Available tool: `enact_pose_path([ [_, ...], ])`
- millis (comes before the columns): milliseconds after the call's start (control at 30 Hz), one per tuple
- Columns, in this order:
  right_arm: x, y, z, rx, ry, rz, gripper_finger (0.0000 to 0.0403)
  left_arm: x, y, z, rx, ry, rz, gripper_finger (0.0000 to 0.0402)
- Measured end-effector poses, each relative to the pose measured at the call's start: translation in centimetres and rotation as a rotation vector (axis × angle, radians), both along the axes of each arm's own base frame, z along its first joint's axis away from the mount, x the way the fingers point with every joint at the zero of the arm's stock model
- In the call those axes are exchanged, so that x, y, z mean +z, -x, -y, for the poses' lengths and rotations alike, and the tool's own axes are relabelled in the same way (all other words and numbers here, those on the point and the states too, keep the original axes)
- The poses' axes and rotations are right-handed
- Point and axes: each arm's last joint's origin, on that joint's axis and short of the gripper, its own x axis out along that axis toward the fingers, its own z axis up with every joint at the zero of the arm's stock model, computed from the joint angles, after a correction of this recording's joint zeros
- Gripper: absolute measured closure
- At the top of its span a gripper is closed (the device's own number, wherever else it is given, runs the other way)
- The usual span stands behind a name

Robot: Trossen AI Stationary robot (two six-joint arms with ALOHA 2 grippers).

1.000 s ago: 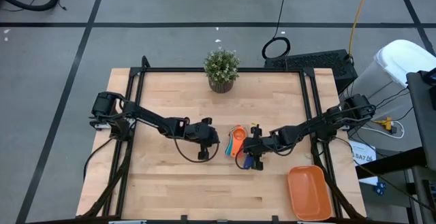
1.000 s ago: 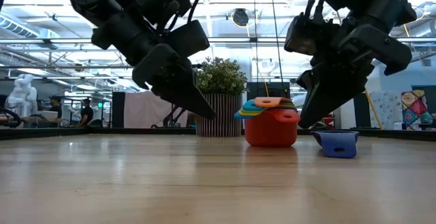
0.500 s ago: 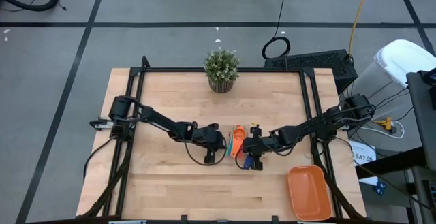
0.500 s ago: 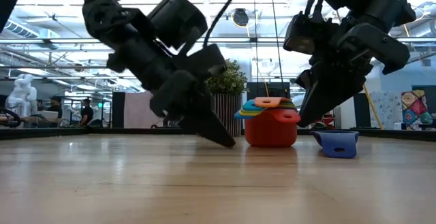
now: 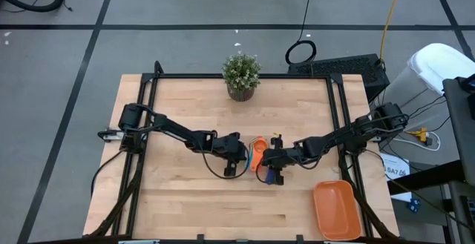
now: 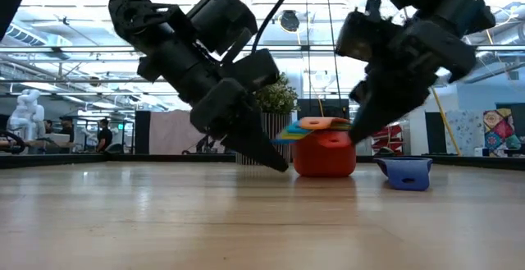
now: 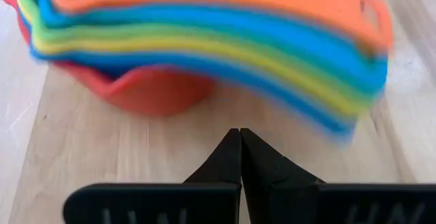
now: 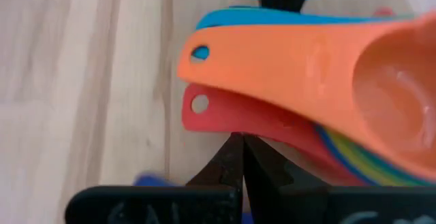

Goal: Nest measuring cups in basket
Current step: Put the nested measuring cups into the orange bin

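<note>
Low view gives you what the overhead hides: one nested stack of measuring cups (image 6: 322, 143), red at the bottom and orange on top, plus one loose blue cup (image 6: 405, 172) on the table beside it. Your left gripper (image 7: 240, 157) and right gripper (image 8: 242, 159) flank the stack mid-table, each with fingers pressed together on nothing. One basket (image 5: 337, 210) sits at the near right corner, well apart.

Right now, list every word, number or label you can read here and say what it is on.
None can be read.
White marks on the left claw base: cut off by the frame edge.
White marks on the right claw base: blurred.
White sheet right of the table: print too small.
</note>
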Motion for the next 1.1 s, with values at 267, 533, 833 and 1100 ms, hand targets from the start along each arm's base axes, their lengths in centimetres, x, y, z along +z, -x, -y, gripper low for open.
enact_pose_path([
  [267,-1.1,-0.4,0.3,-0.010,0.006,-0.026,0.0403,1.7,-1.5,0.2,-0.012,-0.004,0.041,0.0401],
  [533,-0.9,-0.5,0.1,-0.007,-0.001,-0.002,0.0403,1.5,-1.3,0.2,-0.009,-0.003,0.018,0.0401],
  [833,-0.3,-1.3,0.2,-0.017,0.016,0.099,0.0403,1.6,-1.4,0.2,0.008,0.017,0.022,0.0400],
  [1100,-0.4,-1.1,0.1,-0.035,0.022,0.086,0.0403,1.5,-1.3,0.2,0.011,0.019,0.015,0.0399],
])
